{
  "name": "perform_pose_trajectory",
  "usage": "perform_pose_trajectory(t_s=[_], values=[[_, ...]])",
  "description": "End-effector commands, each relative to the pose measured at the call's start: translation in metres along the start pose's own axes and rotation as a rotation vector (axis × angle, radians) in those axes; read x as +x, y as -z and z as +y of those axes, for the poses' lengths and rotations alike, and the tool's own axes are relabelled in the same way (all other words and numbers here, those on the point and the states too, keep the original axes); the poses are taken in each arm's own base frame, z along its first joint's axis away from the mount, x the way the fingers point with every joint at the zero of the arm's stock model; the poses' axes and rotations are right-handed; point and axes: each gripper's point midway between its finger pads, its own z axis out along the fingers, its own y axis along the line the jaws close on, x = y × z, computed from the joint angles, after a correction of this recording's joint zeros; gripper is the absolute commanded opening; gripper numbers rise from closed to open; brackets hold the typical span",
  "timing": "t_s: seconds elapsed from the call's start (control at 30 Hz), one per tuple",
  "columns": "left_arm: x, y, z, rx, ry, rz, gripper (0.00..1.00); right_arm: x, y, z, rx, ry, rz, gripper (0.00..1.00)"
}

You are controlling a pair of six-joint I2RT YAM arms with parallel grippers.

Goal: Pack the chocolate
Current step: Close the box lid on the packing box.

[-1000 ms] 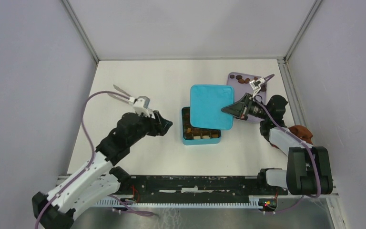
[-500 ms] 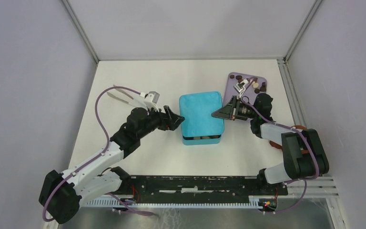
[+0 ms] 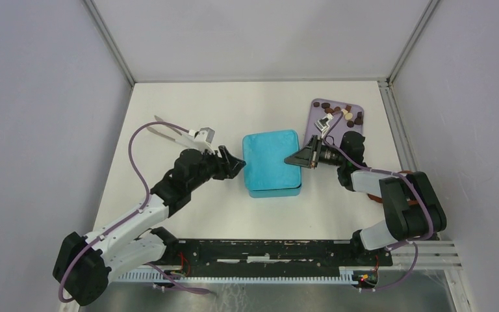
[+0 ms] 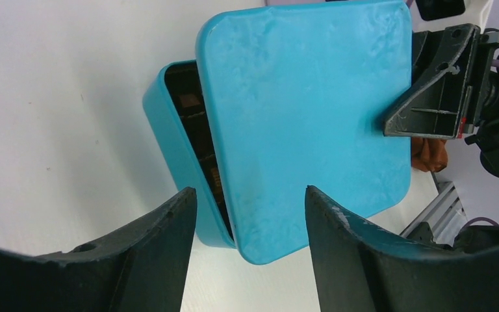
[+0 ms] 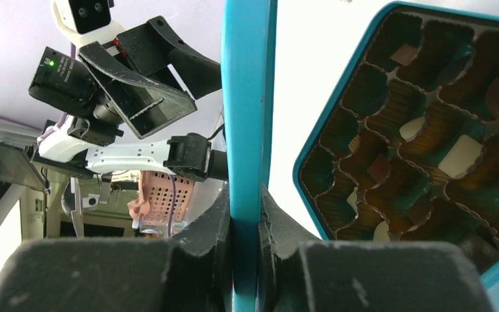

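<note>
A teal lid (image 3: 271,156) hangs tilted over the teal box (image 4: 169,130) at mid-table, shifted so the box's left side shows. My right gripper (image 5: 245,208) is shut on the lid's right edge (image 5: 247,97). The chocolate sits in the box's brown cups (image 5: 458,156) as brown and cream pieces. More chocolate (image 3: 338,114) lies on the purple tray (image 3: 315,127) behind. My left gripper (image 4: 250,195) stands open just left of the box, its fingers either side of the lid's near corner without touching.
Metal tongs (image 3: 169,132) lie on the table behind my left arm. A reddish-brown cloth (image 4: 429,153) lies past the box's right side, mostly behind my right arm. White walls close in the table at the back and sides.
My right gripper has carried the lid left and down over the box, hiding most of the chocolate inside. My left arm has swung right up to the box's left edge.
</note>
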Motion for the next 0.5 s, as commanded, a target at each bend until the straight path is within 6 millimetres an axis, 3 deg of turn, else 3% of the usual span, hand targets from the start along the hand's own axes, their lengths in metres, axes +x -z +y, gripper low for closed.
perform_pose_trajectory(t_s=[0.0,0.47], values=[[0.000,-0.003,0.014,-0.079,0.034,0.000,0.66,-0.004,0.000,-0.002,0.011,0.004,-0.048,0.03],[0.023,-0.017,0.016,-0.097,0.059,0.112,0.64,0.005,0.000,-0.018,0.047,-0.042,-0.032,0.04]])
